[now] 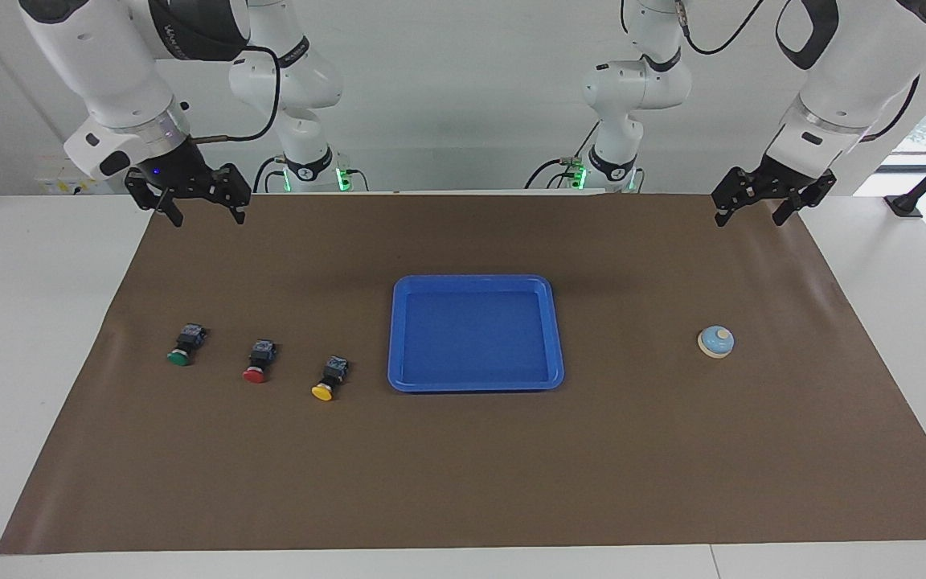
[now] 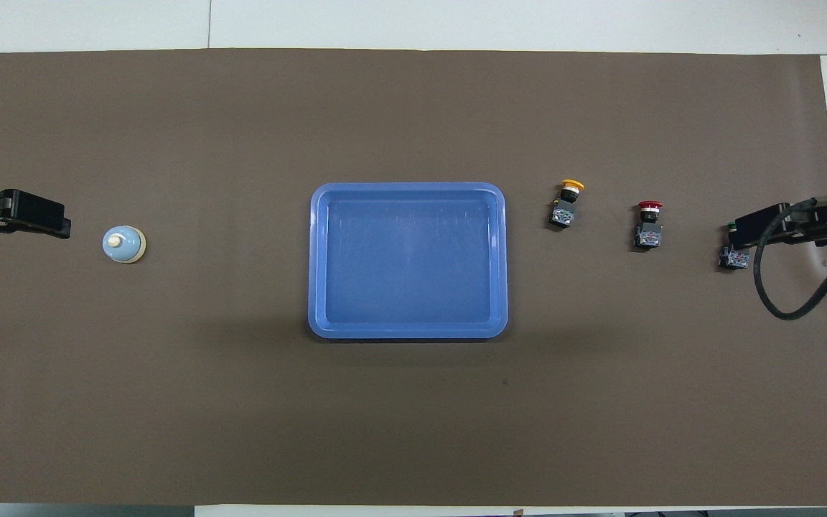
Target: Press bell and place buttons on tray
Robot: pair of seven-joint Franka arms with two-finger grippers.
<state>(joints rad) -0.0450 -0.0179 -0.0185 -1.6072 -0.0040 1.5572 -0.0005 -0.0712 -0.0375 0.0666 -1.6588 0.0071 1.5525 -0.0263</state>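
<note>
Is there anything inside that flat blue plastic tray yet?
No. The flat bright blue plastic tray shows only its bare floor in both views. The green-capped, red-capped and yellow-capped push-button switches lie on the brown mat beside it. Nothing covers the tray.

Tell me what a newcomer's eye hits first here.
The bright blue tray at mid-mat, nothing in it. Toward the right arm's end, green button, red button and yellow button lie in a row; the bell sits alone toward the left arm's end.
</note>
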